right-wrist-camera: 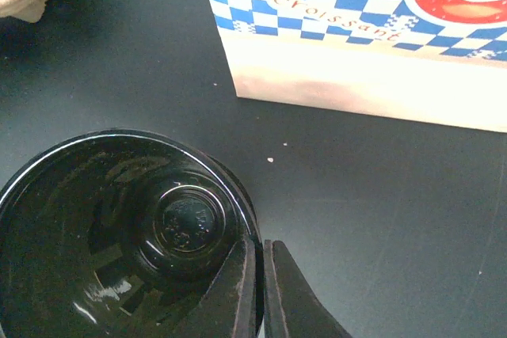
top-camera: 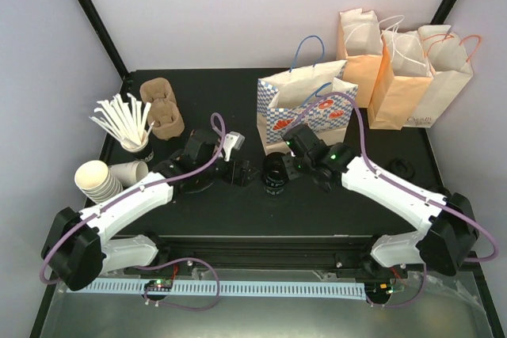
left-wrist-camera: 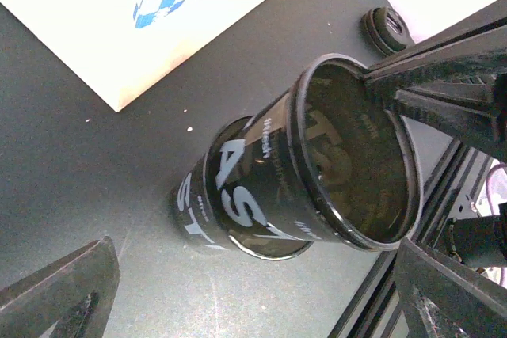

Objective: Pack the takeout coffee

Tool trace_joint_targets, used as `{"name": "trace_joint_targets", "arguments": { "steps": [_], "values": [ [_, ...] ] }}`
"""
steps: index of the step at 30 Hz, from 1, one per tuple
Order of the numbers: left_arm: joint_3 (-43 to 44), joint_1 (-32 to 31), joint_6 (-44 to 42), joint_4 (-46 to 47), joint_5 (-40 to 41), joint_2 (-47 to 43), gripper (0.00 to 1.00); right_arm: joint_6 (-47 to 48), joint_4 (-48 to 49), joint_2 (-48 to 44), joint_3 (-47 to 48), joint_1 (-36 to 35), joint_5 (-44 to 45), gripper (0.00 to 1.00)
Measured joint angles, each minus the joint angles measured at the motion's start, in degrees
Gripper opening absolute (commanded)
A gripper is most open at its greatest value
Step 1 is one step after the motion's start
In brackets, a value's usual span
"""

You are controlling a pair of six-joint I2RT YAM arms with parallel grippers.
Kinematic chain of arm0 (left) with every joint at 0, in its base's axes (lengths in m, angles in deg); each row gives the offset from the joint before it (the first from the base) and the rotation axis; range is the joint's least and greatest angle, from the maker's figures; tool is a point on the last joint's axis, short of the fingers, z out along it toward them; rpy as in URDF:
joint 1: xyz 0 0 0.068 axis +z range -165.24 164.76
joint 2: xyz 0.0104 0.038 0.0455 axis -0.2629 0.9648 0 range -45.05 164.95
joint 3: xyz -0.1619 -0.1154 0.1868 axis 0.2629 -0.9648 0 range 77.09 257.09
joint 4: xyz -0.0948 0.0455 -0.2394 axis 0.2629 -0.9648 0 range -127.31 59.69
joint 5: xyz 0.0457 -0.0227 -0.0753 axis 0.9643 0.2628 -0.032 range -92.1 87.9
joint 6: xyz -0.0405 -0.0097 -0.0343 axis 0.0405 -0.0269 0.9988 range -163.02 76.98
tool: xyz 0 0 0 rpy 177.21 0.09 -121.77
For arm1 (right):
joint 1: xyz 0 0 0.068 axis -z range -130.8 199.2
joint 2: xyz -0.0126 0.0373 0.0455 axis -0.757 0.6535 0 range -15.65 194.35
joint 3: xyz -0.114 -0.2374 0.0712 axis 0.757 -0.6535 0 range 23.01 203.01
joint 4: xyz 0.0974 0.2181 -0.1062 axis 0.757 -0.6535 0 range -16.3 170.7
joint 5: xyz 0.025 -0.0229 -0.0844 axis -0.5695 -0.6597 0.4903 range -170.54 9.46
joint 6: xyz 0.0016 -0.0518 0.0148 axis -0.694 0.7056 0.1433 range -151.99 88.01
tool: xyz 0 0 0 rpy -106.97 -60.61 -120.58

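Standing behind the black cup is a checkered bag, likely lid aside.

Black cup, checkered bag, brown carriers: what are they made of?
Black cup: glossy, likely plastic or coated paper; sharp reflections on wall and inside.
Checkered bag: matte printed paper, crisp folded edges, cord handles.
Brown carriers: matte moulded pulp, judging by soft rounded pockets.

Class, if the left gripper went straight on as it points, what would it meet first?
Most likely the black cup, gripped at its rim by the right gripper; depth is uncertain.
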Motion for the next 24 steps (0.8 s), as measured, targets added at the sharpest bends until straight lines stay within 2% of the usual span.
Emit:
{"name": "trace_joint_targets", "arguments": {
  "steps": [3,9,16,24],
  "values": [
    [0.00,0.13,0.46,-0.50,0.33,0.02,0.91,-0.02,-0.31,-0.44,0.00,0.00,0.02,0.01],
    [0.00,0.13,1.88,-0.63,0.15,0.44,0.85,0.00,-2.60,-7.28,2.93,0.00,1.97,0.01],
    [0.00,0.13,3.80,0.17,-0.79,2.86,0.84,0.31,-3.45,-9.99,8.52,0.00,4.11,0.01],
    [0.00,2.01,4.90,-4.94,9.53,-3.87,0.87,0.35,-5.20,-4.90,9.42,0.00,0.94,0.01]
  ]
}}
